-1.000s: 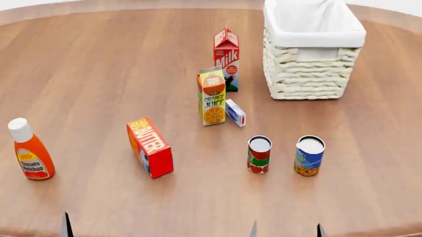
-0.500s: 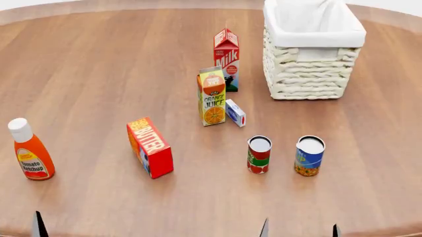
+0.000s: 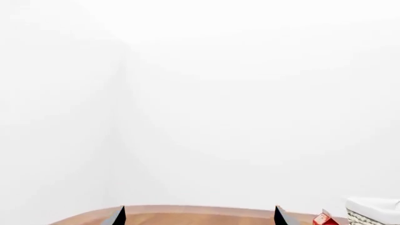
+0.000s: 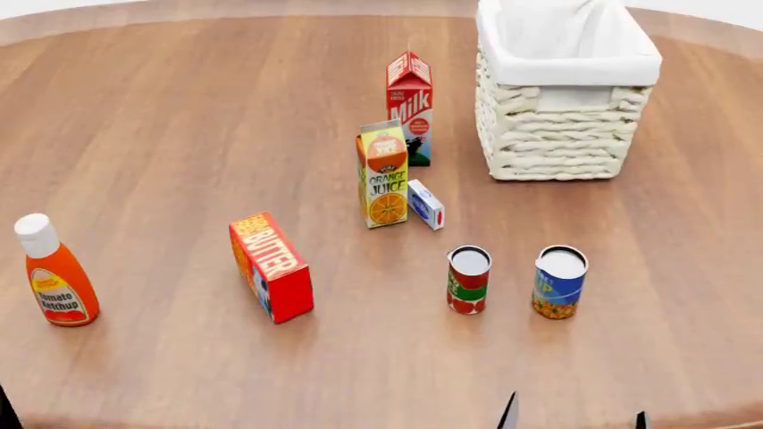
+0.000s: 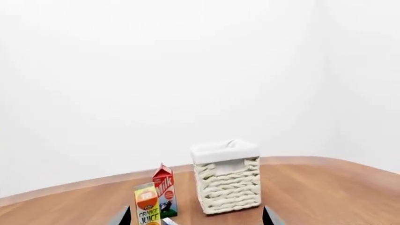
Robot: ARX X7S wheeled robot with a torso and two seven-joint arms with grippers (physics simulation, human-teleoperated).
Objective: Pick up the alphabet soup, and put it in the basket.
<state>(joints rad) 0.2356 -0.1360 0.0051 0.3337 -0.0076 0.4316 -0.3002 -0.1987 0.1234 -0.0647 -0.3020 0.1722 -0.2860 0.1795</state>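
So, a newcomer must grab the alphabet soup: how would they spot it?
Start at the wicker basket and come toward the table's near edge, where two upright cans stand. The alphabet soup is the blue-labelled one, right of the red-and-green can.

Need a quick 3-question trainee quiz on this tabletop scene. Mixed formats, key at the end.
1. True or false: the red-and-white cardboard milk carton lies on its side.
2. In the head view, the cream woven wicker basket with white cloth lining stands at: A) far right B) near left C) near centre.
3. How many cylindrical metal cans stand on the brown wooden table?

Key: 1 false, it stands upright; 2 A; 3 two.
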